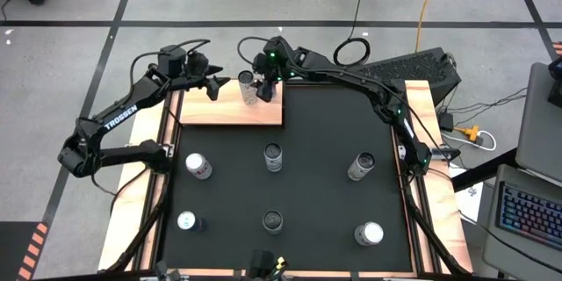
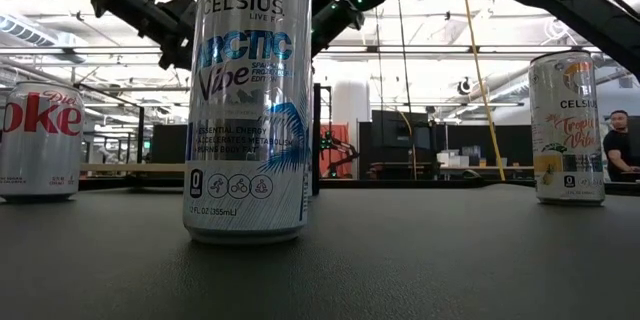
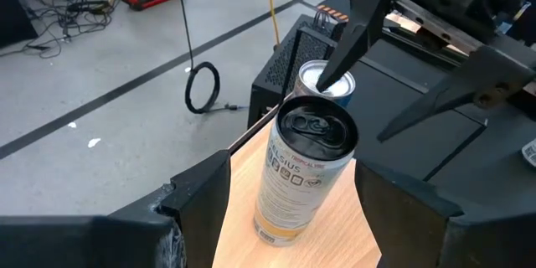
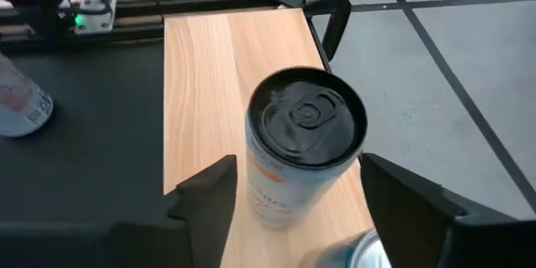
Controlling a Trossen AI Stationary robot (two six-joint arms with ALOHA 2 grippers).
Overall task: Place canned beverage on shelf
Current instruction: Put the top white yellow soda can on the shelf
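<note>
On the black-matted worktop I see the shelf at the far edge, carrying two upright cans. The right end effector straddles the black-topped can, fingers apart, not gripping. The left end effector is held back to the can's left, wide open, without contact. The silver-topped can stands just behind.

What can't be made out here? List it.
- High view: brands of the cans on the black mat, too small.
- Low view: Diet Coke can, cut by the left edge.
- Left wrist view: silver-topped can, body hidden behind the black-topped Celsius can.
- Right wrist view: silver can top, cut by the bottom edge.
</note>
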